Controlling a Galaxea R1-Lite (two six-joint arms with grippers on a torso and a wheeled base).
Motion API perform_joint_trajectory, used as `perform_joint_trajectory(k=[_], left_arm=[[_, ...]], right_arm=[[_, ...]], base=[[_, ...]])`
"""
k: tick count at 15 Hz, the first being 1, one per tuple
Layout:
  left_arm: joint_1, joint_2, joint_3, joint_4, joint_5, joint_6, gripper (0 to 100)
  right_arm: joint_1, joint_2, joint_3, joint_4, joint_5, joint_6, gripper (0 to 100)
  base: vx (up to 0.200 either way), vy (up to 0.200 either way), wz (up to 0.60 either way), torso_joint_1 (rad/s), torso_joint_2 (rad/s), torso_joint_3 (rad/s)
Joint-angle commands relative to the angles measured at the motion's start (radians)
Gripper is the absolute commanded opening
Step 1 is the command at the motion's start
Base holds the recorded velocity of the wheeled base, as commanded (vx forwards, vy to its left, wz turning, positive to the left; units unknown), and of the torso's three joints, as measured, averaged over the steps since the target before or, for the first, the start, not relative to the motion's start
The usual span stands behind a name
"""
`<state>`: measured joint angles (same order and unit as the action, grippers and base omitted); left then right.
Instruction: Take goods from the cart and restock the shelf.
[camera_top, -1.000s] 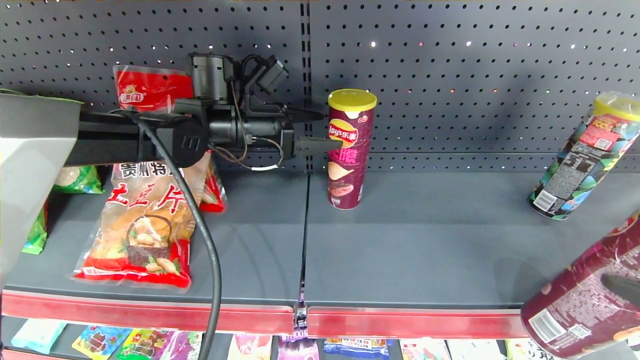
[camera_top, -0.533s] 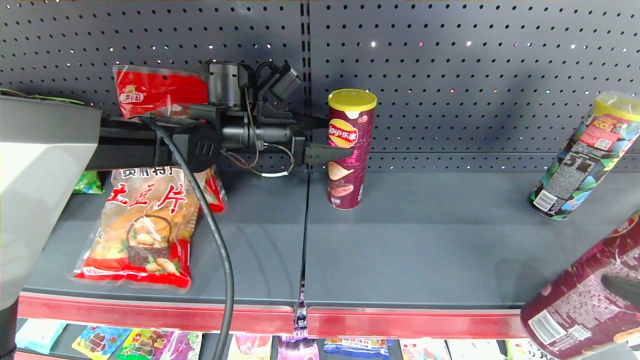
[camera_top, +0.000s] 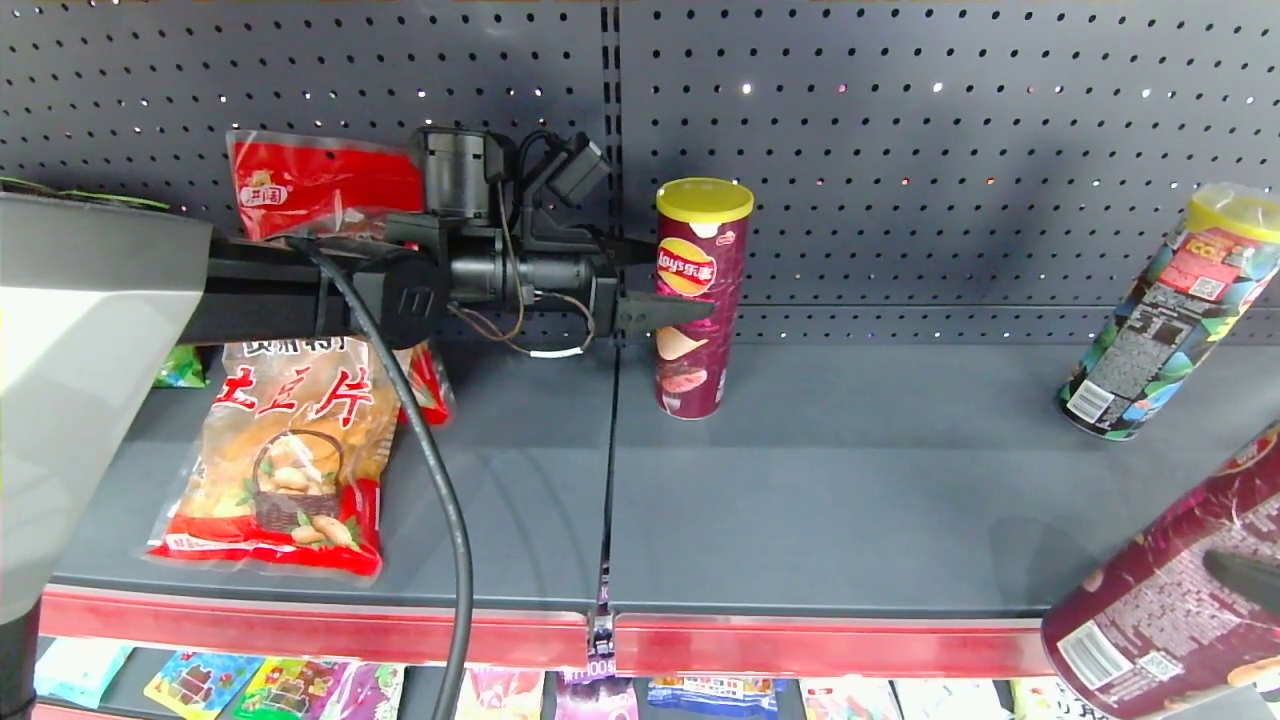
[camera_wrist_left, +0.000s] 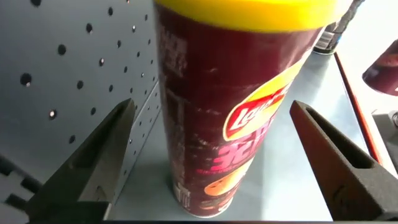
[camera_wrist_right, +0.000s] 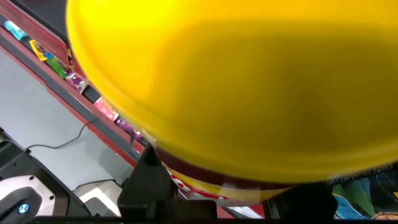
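Note:
A maroon chip can (camera_top: 690, 340) with a yellow lid stands upright at the back middle of the grey shelf (camera_top: 800, 500). My left gripper (camera_top: 668, 280) comes in from the left at the can's upper half. It is open, one finger on each side of the can (camera_wrist_left: 230, 112), and the left wrist view shows gaps between the fingers (camera_wrist_left: 99, 162) and the can. At the lower right, in front of the shelf edge, my right gripper (camera_top: 1225, 595) is shut on a second maroon can (camera_top: 1150, 600), held tilted. Its yellow lid (camera_wrist_right: 236, 81) looms in the right wrist view.
A tilted multi-coloured can (camera_top: 1150, 330) with a yellow lid stands at the shelf's far right. Bags of potato chips (camera_top: 285, 440) and a red bag (camera_top: 300, 180) lie at the left under my left arm. A red price rail (camera_top: 800, 650) edges the shelf front, with more packets below.
My left arm has moved to the right, so its open fingers now reach further along both sides of the upright can. The right arm and its can have stayed put.

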<state>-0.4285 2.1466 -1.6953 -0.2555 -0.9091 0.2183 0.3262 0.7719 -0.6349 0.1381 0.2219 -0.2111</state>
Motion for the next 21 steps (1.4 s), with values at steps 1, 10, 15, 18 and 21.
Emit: perform_joint_trajectory(k=[1,10,15,18,21], left_arm=[[-0.001,-0.004,0.0,-0.001,0.001,-0.013,100],[-0.035,-0.005,0.0,-0.002,0.026,-0.039,0],[-0.036,-0.034,0.013,-0.002,0.072,-0.039,0],[-0.049,-0.123,0.112,-0.002,0.096,-0.042,0],[-0.081,-0.241,0.27,-0.004,0.144,-0.045,0]], right_arm=[[0.001,0.001,0.0,0.0,0.001,-0.001,0],[0.001,0.001,-0.003,0.0,-0.007,0.001,0],[0.001,0.001,-0.002,0.0,-0.009,-0.001,0],[0.001,0.001,-0.002,0.0,-0.009,-0.001,0],[0.001,0.001,0.0,0.0,-0.019,-0.001,0]], base=[[0.0,0.0,0.0,0.0,0.0,0.0],[0.0,0.0,0.0,0.0,0.0,0.0],[0.0,0.0,0.0,0.0,0.0,0.0],[0.0,0.0,0.0,0.0,0.0,0.0],[0.0,0.0,0.0,0.0,0.0,0.0]])
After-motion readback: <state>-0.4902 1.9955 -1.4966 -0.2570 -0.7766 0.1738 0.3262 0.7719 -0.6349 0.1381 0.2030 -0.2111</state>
